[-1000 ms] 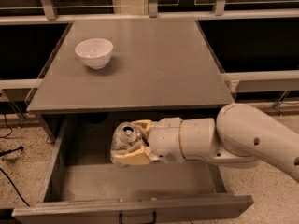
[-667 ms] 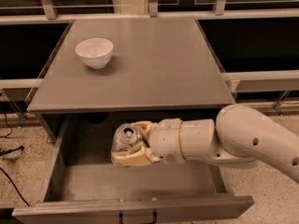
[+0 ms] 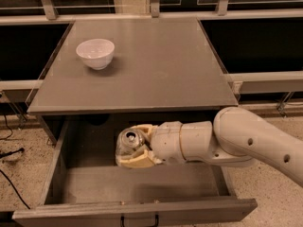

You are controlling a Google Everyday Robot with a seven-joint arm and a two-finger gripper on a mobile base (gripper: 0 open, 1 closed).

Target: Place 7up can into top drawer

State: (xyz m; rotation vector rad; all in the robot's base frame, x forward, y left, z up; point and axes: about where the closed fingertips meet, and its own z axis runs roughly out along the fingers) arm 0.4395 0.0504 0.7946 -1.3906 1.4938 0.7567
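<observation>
- One 7up can (image 3: 129, 144), one white bowl (image 3: 95, 53), one open top drawer (image 3: 53, 167) and one gripper (image 3: 124, 147) on a single white arm (image 3: 236, 141) are in view.
- The 7up can sits between the gripper's two cream fingers (image 3: 138, 161), one above it and one below, and they are clamped on its sides.
- The can is left of centre in the frame, inside the outline of the pulled-out drawer and close to the back, just under the front edge of the cabinet top (image 3: 156, 74).
- It is tipped so that its silver pull-tab end faces up toward the camera.
- Whether its base touches the drawer floor cannot be told.
- The arm comes in from the right edge of the frame and crosses over the drawer's right wall.
- The drawer's grey front panel runs along the bottom of the frame, with a dark handle (image 3: 138, 219) at its middle.
- The bowl stands upright at the upper left of the cabinet top, well apart from the can.
- Dark cables (image 3: 10, 151) lie on the speckled floor at the left edge.
- The gripper's lower finger lies between the can and the drawer floor below it.
</observation>
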